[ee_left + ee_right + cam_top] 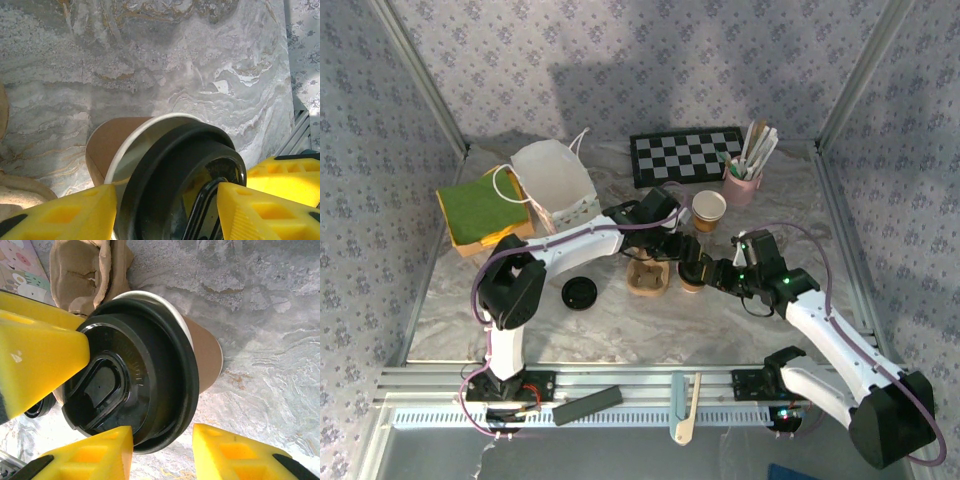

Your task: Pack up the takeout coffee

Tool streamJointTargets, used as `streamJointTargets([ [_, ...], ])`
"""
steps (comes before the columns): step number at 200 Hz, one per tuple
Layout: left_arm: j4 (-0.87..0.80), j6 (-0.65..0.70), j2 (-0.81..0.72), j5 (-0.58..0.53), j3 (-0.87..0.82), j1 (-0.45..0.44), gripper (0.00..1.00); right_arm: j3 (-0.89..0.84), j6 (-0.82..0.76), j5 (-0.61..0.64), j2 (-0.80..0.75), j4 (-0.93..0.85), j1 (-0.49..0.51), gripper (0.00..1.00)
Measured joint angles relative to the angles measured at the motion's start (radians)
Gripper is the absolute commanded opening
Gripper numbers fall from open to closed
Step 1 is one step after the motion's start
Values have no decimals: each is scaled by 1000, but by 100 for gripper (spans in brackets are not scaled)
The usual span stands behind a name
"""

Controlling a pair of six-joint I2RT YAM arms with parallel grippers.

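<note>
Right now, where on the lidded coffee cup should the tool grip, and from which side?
Take the lidded cup by its kraft wall just below the black lid, not by the lid itself, which could pop off. It stands upright and round, so a side pinch there should hold. Come from the robot's right: the pulp tray crowds its left.

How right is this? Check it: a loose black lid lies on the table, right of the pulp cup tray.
Wrong on the side: the loose black lid lies on the table left of the pulp cup tray, not right of it. The top external view shows it.
</note>
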Motion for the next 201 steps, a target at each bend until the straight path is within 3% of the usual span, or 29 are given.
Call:
streamJointTargets([
  [201, -32, 2, 0, 8, 14, -9, 53, 21, 0, 0, 8, -5, 0, 36],
])
